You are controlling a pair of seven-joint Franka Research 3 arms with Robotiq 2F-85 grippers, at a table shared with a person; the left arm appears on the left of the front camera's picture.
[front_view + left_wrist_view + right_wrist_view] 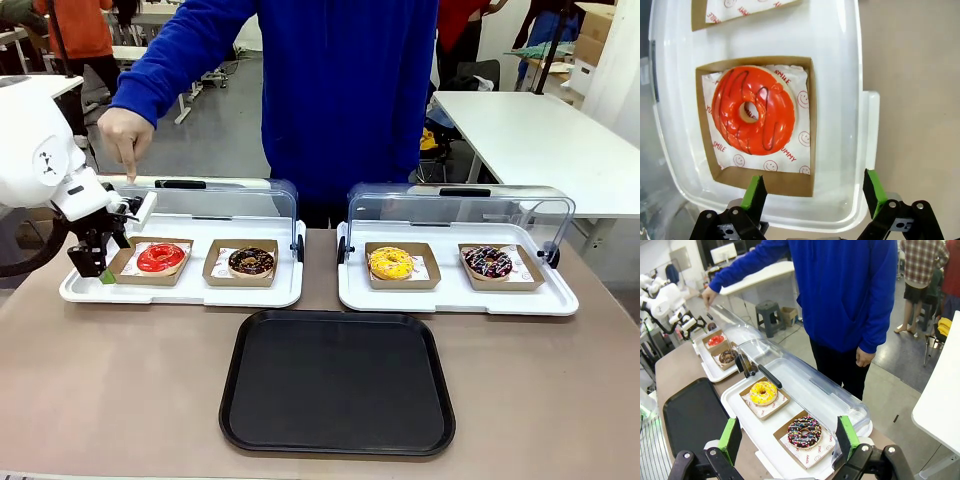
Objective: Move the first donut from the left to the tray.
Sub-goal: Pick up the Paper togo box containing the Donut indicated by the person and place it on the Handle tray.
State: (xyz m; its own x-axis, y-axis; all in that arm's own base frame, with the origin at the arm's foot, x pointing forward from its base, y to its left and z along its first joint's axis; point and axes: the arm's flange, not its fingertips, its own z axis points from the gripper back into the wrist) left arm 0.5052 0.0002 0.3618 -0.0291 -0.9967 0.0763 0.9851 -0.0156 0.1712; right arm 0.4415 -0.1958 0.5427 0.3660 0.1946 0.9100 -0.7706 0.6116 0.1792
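in cardboard tray [790, 183], red donut [753, 111] beyond spread left pincer [814, 179]

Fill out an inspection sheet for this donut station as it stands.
Surface: brown table, carrying three trays.
Job's things: red donut in its cardboard tray on the left white tray; black tray empty.
Clutter: chocolate donut, yellow donut, sprinkled donut; left lid and right lid raised.
Pincers: left pincer open beside the red donut's cardboard tray, holding nothing; right pincer open, empty.
Cables: black cable loops by the left arm.
Surroundings: person in blue, hand pointing down above the left lid; white table behind.
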